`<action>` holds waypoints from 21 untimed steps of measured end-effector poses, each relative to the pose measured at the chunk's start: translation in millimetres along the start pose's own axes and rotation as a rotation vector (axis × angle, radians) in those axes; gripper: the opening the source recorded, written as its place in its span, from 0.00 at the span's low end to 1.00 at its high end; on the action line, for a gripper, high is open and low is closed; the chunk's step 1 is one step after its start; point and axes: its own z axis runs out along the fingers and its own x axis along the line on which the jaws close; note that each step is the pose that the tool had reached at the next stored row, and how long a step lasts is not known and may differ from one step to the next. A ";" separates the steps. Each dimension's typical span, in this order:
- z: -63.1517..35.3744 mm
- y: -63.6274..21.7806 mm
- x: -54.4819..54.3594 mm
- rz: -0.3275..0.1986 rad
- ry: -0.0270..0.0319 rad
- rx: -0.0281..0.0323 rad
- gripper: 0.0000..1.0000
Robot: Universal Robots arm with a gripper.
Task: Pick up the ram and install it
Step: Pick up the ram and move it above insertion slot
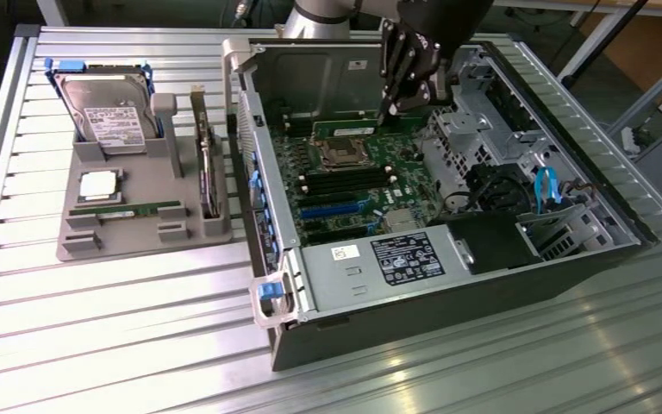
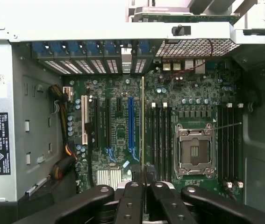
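Exterior view shows you the open computer case, its motherboard facing up. Your gripper is down inside, fingers clamped on the ram. On the wrist view the ram runs edge-on, long axis parallel to the dark memory slots, between them and the blue slot. It looks not yet seated.

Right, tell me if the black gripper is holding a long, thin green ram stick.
Yes, the gripper is shut on the ram stick, which it holds edge-on over the green motherboard.
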 end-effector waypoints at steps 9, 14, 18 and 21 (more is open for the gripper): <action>4.4 0.0 -10.4 0.000 -0.0001 0.0000 0.11; 7.2 -0.1 -18.2 0.000 -0.0001 0.0000 0.11; 7.6 -0.1 -19.9 0.000 -0.0001 0.0000 0.11; 8.6 -0.1 -19.9 0.000 -0.0002 0.0000 0.11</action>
